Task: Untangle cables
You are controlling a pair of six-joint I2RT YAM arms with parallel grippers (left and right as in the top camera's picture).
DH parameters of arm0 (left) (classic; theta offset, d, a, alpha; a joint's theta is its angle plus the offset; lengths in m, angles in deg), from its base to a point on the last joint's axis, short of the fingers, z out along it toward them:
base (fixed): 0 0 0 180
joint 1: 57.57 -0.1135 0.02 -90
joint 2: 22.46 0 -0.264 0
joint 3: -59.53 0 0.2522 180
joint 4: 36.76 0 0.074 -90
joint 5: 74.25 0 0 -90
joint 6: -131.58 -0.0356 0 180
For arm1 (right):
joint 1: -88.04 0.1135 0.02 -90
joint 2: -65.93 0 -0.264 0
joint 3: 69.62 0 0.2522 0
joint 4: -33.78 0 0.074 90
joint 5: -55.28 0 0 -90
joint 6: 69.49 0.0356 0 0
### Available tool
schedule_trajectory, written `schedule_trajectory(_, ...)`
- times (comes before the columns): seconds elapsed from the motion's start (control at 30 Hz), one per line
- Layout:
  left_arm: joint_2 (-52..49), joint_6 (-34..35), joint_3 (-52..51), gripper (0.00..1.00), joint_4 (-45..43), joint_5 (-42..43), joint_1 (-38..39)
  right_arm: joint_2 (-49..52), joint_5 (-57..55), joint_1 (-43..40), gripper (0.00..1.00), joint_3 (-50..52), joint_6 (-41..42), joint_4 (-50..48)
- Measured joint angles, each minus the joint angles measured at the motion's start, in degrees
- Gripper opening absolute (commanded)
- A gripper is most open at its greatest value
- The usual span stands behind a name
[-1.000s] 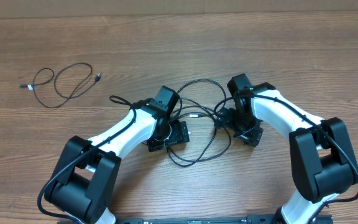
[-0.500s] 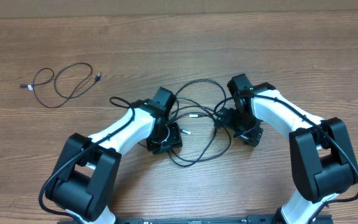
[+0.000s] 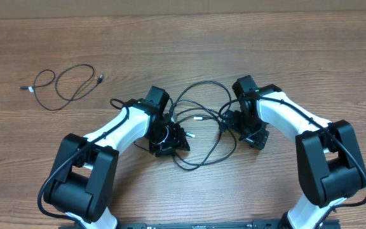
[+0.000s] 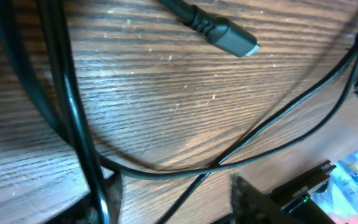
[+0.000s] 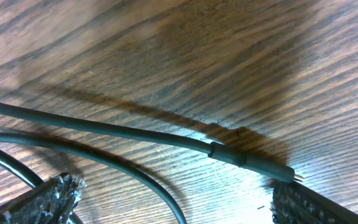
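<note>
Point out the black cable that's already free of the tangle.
The thin black cable in loose loops at far left, lying alone; the other thin black cables cross each other in the middle.

surface: brown wood-grain table [image 3: 297, 57] | far edge: pale tan strip [image 3: 234, 5] | light: even

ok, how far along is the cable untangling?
Done: one cable lies alone at far left, clear of the rest. In hand: both arms are down at the central tangle; right gripper open around a plug end, left gripper among strands, grip unclear. Left: the tangle's loops cross in the middle, not yet separated.
</note>
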Motion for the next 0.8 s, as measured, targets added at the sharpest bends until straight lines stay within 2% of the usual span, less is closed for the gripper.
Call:
schedule_trajectory(0.2,-0.07,-2.34,0.00,0.49,-2.75,0.22,0.00,-0.02,0.00,0.00,1.00,0.00,-0.02,-0.02)
schedule_trajectory(0.53,-0.17,-2.99,-0.04,0.37,-6.95,-1.14,2.49,0.00,0.00,0.00,1.00,0.00,-0.02,-0.02)
schedule_trajectory(0.6,-0.22,-2.99,-0.04,0.39,-7.15,-1.31,2.78,0.00,-0.02,0.00,1.00,0.00,-0.02,-0.02)
schedule_trajectory(0.7,-0.22,-2.99,-0.04,0.53,-7.34,-2.69,2.93,0.00,-0.02,0.00,1.00,0.00,-0.02,-0.02)
schedule_trajectory(0.8,-0.24,-2.95,-0.11,0.57,-7.28,-4.20,2.93,0.00,-0.02,0.00,1.00,0.00,-0.02,0.00)
